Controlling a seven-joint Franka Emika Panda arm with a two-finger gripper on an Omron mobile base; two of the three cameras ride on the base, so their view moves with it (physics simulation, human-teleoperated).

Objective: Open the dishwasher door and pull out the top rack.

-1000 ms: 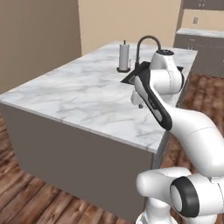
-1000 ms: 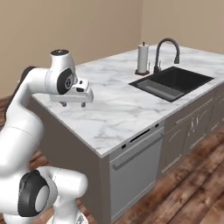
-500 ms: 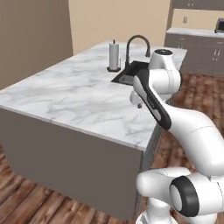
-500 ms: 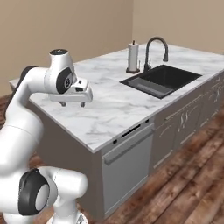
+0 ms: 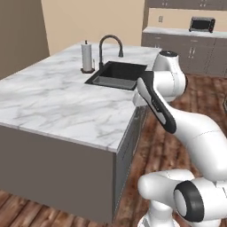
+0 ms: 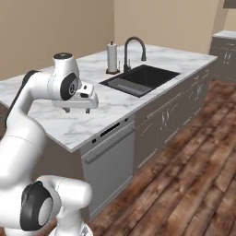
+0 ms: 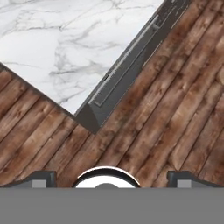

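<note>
The dishwasher door (image 6: 109,173) is a plain grey panel in the island's front, upright and shut, with a bar handle near its top. From above, in the hand view, the door (image 7: 127,65) shows as a narrow dark strip along the marble counter's edge. The top rack is hidden behind the shut door. My gripper (image 6: 77,110) hangs over the floor, short of the counter's near corner and the door, pointing down. It is open, its fingertips (image 7: 42,177) far apart with nothing between them.
The marble island counter (image 6: 55,92) carries a black sink (image 6: 140,79), a dark faucet (image 6: 134,46) and a paper towel roll (image 6: 112,57). Grey handled cabinet doors (image 6: 161,124) stand to the right of the dishwasher. Wooden floor (image 6: 184,184) lies in front.
The base has turned to the right, so the whole scene has shifted in both base views. The arm keeps its pose, and the door stays shut.
</note>
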